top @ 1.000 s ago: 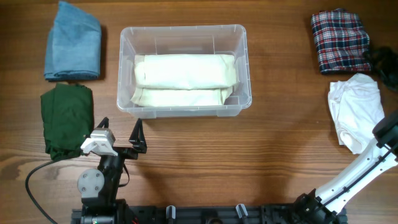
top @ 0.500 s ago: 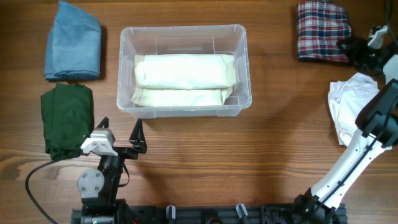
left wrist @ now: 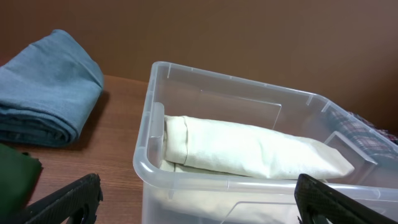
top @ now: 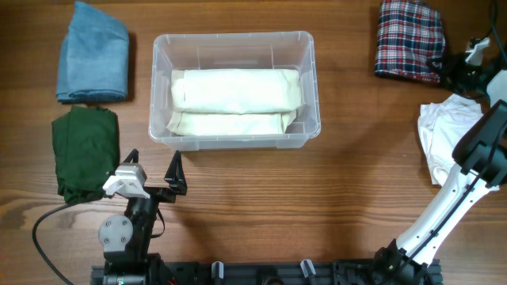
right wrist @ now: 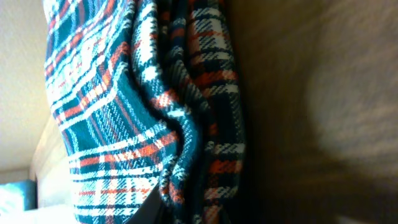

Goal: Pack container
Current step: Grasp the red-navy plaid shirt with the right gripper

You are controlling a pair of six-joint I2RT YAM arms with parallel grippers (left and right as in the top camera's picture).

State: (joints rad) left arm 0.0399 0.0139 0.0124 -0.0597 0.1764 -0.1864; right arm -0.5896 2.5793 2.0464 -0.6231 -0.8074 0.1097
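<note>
The clear container [top: 234, 37] stands at the table's middle back with a folded cream cloth [top: 234, 91] inside it. My left gripper [top: 154, 158] rests open in front of the tub's near left corner, nothing between its fingers; the left wrist view shows the container's rim [left wrist: 144, 163] and the cream cloth [left wrist: 249, 146] close ahead. At the far right back, my right gripper [top: 446, 67] is shut on the right edge of a plaid cloth [top: 408, 39]. In the right wrist view the plaid cloth [right wrist: 124, 93] fills the left and middle of the frame and bunches into a fold at the jaws.
A folded blue cloth [top: 93, 51] and a dark green cloth [top: 83, 150] lie left of the tub. A crumpled white cloth [top: 451, 134] lies at the right, under the right arm. Bare wood runs between the tub and the plaid cloth.
The right arm moved left from beside the plaid cloth and its jaws closed on it. The plaid cloth slid left and towards the back. The left arm stayed still.
</note>
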